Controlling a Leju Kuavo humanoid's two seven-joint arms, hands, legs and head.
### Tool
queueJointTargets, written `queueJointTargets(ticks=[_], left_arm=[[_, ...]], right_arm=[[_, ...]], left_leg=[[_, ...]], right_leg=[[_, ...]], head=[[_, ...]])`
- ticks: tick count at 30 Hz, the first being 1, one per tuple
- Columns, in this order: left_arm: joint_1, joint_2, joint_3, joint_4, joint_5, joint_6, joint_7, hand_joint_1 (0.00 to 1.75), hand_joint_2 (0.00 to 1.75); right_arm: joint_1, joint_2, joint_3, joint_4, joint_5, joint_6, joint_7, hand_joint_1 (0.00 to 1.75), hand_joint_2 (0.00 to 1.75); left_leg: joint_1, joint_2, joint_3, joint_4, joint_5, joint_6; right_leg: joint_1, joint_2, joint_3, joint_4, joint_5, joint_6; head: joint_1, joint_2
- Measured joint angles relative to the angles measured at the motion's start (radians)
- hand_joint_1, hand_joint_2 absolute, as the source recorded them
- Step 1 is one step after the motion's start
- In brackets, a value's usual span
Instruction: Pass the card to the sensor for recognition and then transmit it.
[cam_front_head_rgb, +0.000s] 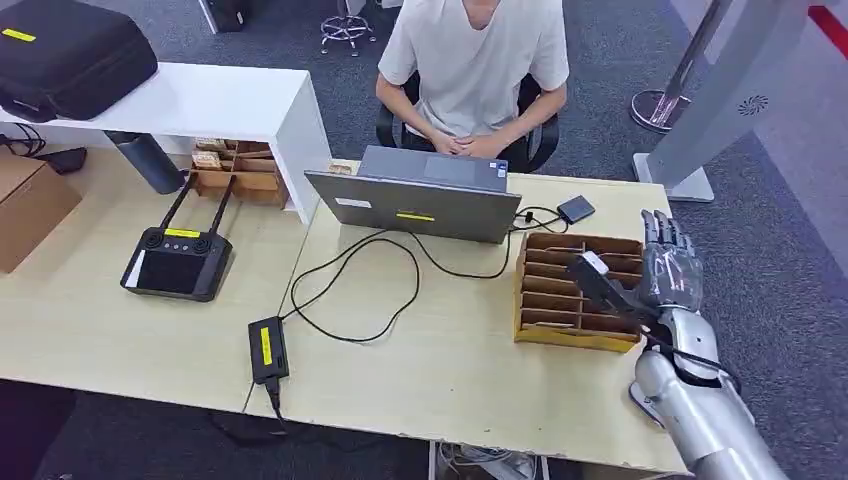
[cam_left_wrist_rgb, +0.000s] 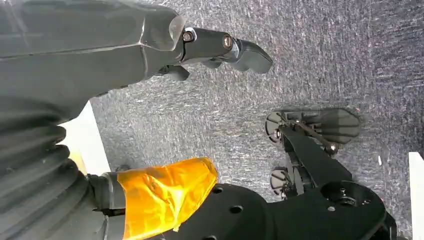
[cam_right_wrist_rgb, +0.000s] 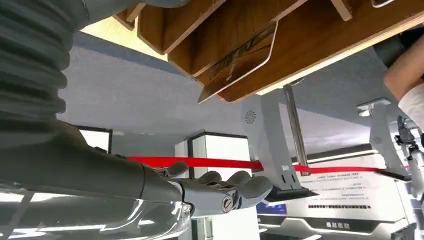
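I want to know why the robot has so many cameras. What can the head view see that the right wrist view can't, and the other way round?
Just the head view has the laptop, the black controller, the small black sensor box and the tangle of cables. Just the right wrist view has a card sticking out of a slot, plus a red ribbon stretched across the room. Both have the right robot hand, open and holding nothing, right by the wooden card rack, and part of a person.
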Motion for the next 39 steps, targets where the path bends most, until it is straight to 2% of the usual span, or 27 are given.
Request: queueJointTargets(ticks=[20,39], left_arm=[[-0.002,0.000,-0.003,0.000,0.000,-0.002,-0.001,0.00,1.75],[-0.013,0.000,-0.046,0.001,0.000,-0.004,0.005,0.00,1.75]], right_arm=[[0.000,0.006,0.000,0.000,-0.019,-0.001,-0.019,0.00,1.75],[0.003,0.016,0.007,-0.039,-0.024,0.004,-0.049,0.00,1.75]], left_leg=[[0.000,0.000,0.000,0.000,0.000,0.000],[0.000,0.000,0.000,0.000,0.000,0.000]], right_leg=[[0.000,0.000,0.000,0.000,0.000,0.000],[0.000,0.000,0.000,0.000,0.000,0.000]], head=[[0.000,0.000],[0.000,0.000]])
